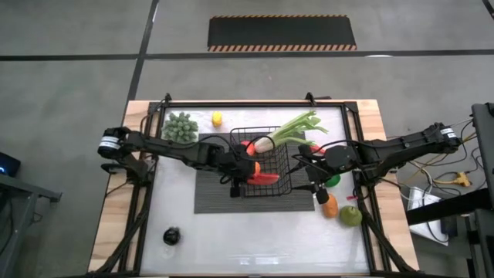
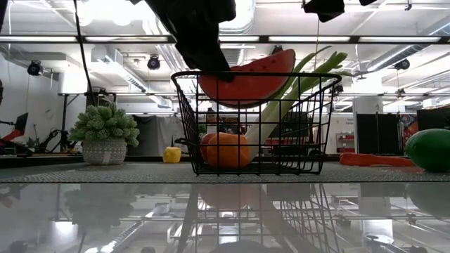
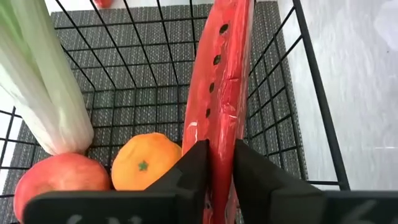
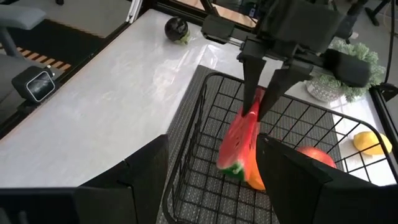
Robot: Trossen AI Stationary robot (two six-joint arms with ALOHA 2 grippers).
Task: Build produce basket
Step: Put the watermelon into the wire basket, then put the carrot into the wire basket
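The black wire basket (image 1: 266, 158) stands on a dark ribbed mat (image 1: 216, 197) at mid-table. In it lie an orange (image 3: 144, 163), a red apple (image 3: 53, 182) and a leek (image 1: 292, 130) whose green top sticks out over the far right rim. My left gripper (image 1: 248, 171) is over the basket, shut on a red watermelon slice (image 2: 246, 79). My right gripper (image 1: 312, 184) stands open just off the basket's right side, holding nothing. My left gripper pinches the watermelon slice by its two flat red faces (image 3: 221, 165) between the two fingers (image 3: 194, 169), at one end of the slice. The fingers slant down from above and from the table's left. The slice hangs below them at rim height, tilted, above the orange.
A potted plant (image 1: 180, 127) and a yellow piece (image 1: 217, 118) stand at the far left. An orange piece (image 1: 329, 207), a green fruit (image 1: 351, 216) and a green round piece (image 1: 333, 180) lie right of the basket. A dark piece (image 1: 171, 235) sits near left.
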